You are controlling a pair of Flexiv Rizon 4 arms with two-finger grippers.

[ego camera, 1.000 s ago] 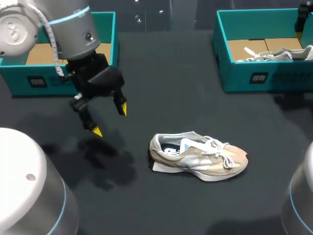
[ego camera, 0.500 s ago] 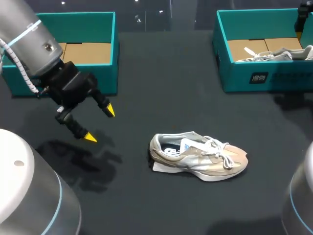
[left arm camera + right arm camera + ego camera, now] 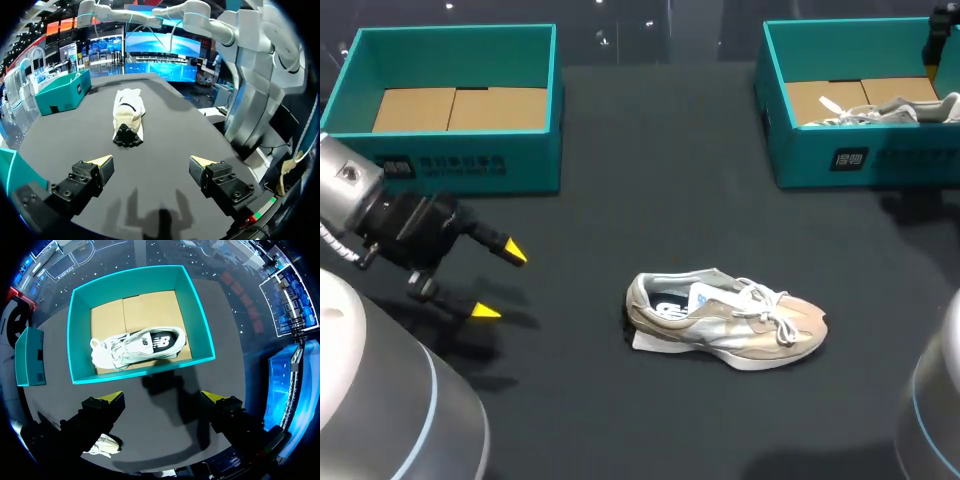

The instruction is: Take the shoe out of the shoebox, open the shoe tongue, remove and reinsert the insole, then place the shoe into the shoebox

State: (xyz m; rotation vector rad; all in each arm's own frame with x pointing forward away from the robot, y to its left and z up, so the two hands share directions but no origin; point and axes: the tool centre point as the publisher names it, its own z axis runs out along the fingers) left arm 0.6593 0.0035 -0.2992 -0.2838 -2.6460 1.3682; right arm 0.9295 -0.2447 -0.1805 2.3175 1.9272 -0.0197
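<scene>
A beige shoe (image 3: 725, 320) with white laces stands upright on the dark table, toe to the right, and a flat white piece (image 3: 645, 342) sticks out under its heel. In the left wrist view the shoe (image 3: 127, 112) lies well ahead of my left gripper (image 3: 152, 165), which is open and empty. In the head view that left gripper (image 3: 498, 283) is low at the table's left, far from the shoe. My right gripper (image 3: 162, 397) hangs open and empty above the right teal shoebox (image 3: 200, 325), which holds a white shoe (image 3: 137, 347).
The left teal shoebox (image 3: 535, 110) at the back left has only cardboard on its floor. The right shoebox (image 3: 775, 130) with the white shoe (image 3: 880, 110) stands at the back right. Dark table surface separates the boxes from the beige shoe.
My left arm has swung away from the table's middle, leftward and toward the near edge, with its fingers still open. The beige shoe and the right arm have stayed put.
</scene>
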